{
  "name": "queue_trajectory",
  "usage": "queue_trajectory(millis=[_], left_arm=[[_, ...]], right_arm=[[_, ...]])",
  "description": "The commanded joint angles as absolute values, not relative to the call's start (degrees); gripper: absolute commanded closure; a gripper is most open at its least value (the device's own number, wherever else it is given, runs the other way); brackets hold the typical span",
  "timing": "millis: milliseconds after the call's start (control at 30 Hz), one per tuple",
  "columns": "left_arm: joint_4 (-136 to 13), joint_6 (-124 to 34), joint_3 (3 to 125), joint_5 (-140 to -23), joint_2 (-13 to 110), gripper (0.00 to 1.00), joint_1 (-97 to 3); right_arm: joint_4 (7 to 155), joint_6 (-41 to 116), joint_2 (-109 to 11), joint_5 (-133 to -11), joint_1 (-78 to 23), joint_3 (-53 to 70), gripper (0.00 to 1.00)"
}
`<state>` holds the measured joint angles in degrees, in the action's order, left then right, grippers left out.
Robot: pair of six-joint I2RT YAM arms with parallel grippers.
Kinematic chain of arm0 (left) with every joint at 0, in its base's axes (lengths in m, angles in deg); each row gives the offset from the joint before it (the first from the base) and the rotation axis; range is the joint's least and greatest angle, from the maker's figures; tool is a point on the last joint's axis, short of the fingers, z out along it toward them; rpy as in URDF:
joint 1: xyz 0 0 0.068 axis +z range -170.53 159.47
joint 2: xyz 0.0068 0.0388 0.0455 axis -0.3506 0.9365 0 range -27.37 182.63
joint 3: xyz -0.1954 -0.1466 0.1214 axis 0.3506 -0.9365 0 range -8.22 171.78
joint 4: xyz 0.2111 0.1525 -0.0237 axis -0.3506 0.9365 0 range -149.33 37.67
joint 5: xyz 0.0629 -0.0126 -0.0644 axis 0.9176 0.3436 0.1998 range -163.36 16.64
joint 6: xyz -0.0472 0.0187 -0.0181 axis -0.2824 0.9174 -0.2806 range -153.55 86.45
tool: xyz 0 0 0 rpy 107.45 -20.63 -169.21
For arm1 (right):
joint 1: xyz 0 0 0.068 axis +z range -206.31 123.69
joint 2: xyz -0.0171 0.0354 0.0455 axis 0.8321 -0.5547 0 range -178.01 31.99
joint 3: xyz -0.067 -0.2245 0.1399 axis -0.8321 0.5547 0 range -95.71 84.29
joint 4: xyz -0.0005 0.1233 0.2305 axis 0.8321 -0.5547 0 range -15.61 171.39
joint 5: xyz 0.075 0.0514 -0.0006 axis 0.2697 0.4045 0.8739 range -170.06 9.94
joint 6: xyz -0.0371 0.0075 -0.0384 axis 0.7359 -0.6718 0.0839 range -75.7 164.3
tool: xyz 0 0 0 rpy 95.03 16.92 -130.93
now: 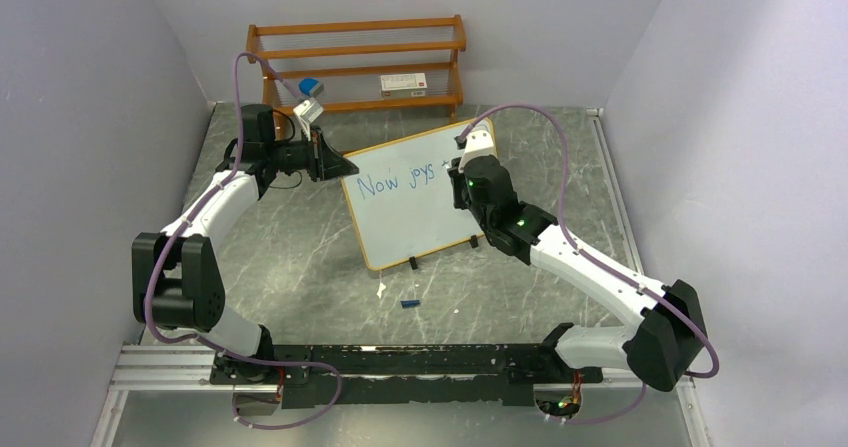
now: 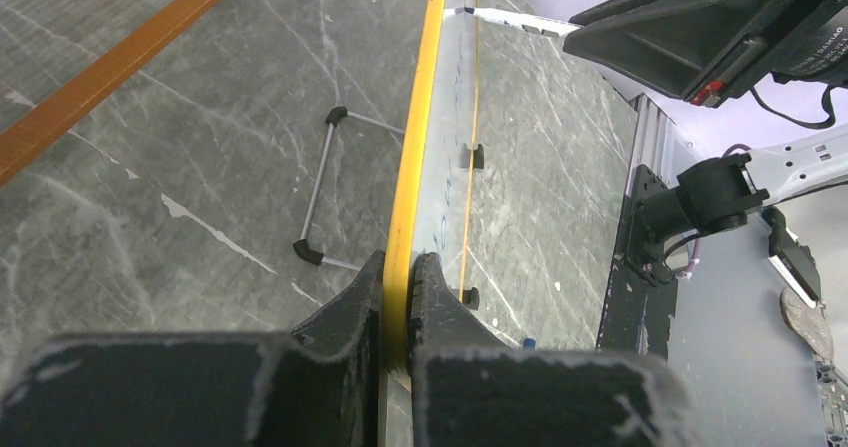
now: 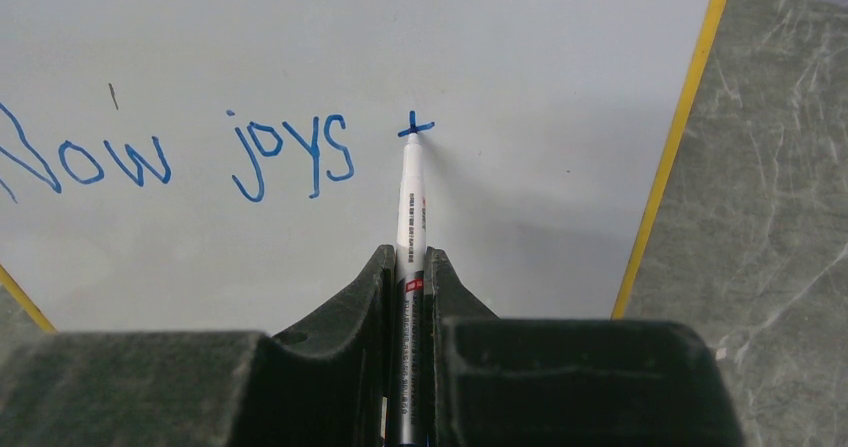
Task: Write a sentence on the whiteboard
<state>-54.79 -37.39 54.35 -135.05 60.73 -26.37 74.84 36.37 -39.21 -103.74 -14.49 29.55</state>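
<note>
The sentence [image 3: 315, 157] so far reads "Now joys" in thin blue handwriting, followed by a small cross-shaped stroke. It runs in one row across the upper part of the whiteboard [image 3: 520, 47]. The tip of a white-barrelled marker [image 3: 410, 197] touches the board right at that cross. The right pincer [image 3: 408, 262] pinches the marker's barrel between its two black fingers, the pen pointing straight out from them.

In the overhead view the whiteboard [image 1: 410, 222] stands in the middle of the desk [image 1: 300, 257], turned at an angle between the two arms, with two small black feet along its lower edge. The left pincer [image 2: 400, 267] is clamped on the board's thin orange-yellow frame at its left edge, one finger pressed against each face. Its wrist camera looks along the board edge-on, and a bent wire leg [image 2: 320, 182] rests on the desk behind the board.

A small blue object [image 1: 409, 303] lies on the grey marbled desk just in front of the board. A brown wooden shelf rack [image 1: 357, 62] stands against the back wall.
</note>
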Motion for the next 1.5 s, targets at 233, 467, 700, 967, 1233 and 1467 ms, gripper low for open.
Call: queue_trajectory(millis=[233,467,700,967,1233,1467], left_arm=[[-48.6,-28.5,51.8,-125.6,64.3,0.95,-28.7],[-48.5,-28.5,51.9,-125.5,64.4,0.95,-28.7],[-48.4,-28.5,51.9,-125.5,64.4,0.95,-28.7],[-48.3,-28.4,51.8,-125.5,64.3,0.95,-28.8],[-48.4,-28.4,51.8,-125.6,64.3,0.95,-28.7],[-48.4,-28.5,51.8,-125.6,64.4,0.95,-28.8]], right_arm=[[70.4,34.8,-38.9,-102.7,-14.9,30.3,1.00],[70.4,35.0,-38.4,-104.0,-14.9,30.9,1.00],[69.9,35.1,-38.0,-104.6,-14.9,31.0,1.00],[71.0,35.3,-37.5,-106.5,-14.8,31.3,1.00],[74.0,36.3,-36.3,-105.3,-14.9,31.6,1.00],[75.0,36.3,-35.3,-106.1,-14.9,31.9,1.00]])
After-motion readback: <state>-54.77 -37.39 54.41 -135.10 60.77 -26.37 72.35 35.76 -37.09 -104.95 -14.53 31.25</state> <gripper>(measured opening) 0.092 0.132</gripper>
